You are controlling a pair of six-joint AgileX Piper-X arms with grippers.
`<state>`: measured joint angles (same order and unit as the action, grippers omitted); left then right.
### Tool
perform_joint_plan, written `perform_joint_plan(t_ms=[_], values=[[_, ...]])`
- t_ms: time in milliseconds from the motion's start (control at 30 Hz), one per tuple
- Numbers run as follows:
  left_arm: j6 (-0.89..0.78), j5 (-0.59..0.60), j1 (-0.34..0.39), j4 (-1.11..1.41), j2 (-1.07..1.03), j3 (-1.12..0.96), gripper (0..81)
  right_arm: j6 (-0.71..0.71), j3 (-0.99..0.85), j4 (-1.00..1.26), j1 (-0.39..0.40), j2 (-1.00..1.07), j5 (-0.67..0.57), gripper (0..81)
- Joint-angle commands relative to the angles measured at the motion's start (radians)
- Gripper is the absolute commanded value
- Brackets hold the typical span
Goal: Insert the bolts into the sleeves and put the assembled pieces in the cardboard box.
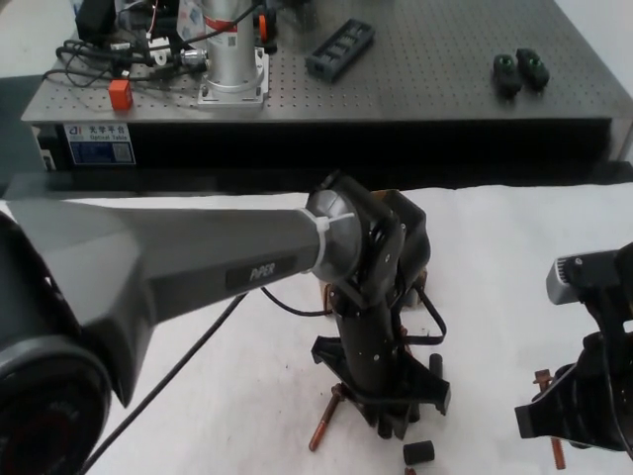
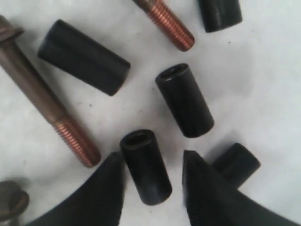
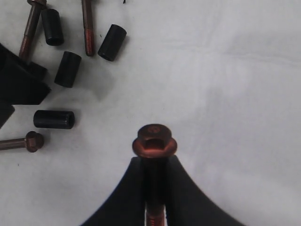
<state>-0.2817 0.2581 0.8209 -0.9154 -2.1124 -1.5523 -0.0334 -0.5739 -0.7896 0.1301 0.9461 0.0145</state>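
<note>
Item 1: left gripper (image 2: 153, 186), low over the white cloth (image 2: 263, 84). Its fingers are spread either side of a lying sleeve (image 2: 146, 167) (one finger just beside it, the other a little apart).

Item 2: loose sleeves (image 2: 184, 100), four more lying near the first, with loose bolts (image 2: 49, 117) among them, all flat on the cloth.

Item 3: right gripper (image 3: 155, 162), off to the side of that heap, pinching a bolt (image 3: 154, 141) by its shank. The flanged head stands clear beyond the fingertips.
</note>
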Motion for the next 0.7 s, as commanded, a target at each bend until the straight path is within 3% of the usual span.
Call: perform_joint_plan(t_ms=[0, 100, 233, 367, 467, 667], values=[[-0.026, 0.0, 0.001, -0.007, -0.035, -0.01, 27.5, -0.005, -0.001, 0.004, -0.006, -0.008, -0.005, 4.1], [-0.026, 0.0, 0.001, -0.007, -0.046, -0.01, 23.0, -0.005, -0.001, 0.004, -0.006, -0.008, -0.005, 4.1], [-0.011, 0.0, 0.001, 0.002, -0.041, -0.01, 1.1, 0.0, -0.001, 0.004, -0.006, -0.008, -0.005, 4.1], [0.031, -0.025, 0.001, -0.004, 0.01, -0.01, 0.7, 0.004, -0.001, 0.038, -0.006, -0.008, -0.027, 4.1], [0.093, -0.052, 0.001, 0.029, 0.115, 0.016, 0.7, -0.03, -0.001, 0.141, -0.006, -0.015, -0.181, 4.1], [0.108, 0.002, -0.009, 0.458, 0.461, 0.37, 0.7, -0.209, -0.001, 0.478, 0.022, -0.043, -0.403, 4.1]])
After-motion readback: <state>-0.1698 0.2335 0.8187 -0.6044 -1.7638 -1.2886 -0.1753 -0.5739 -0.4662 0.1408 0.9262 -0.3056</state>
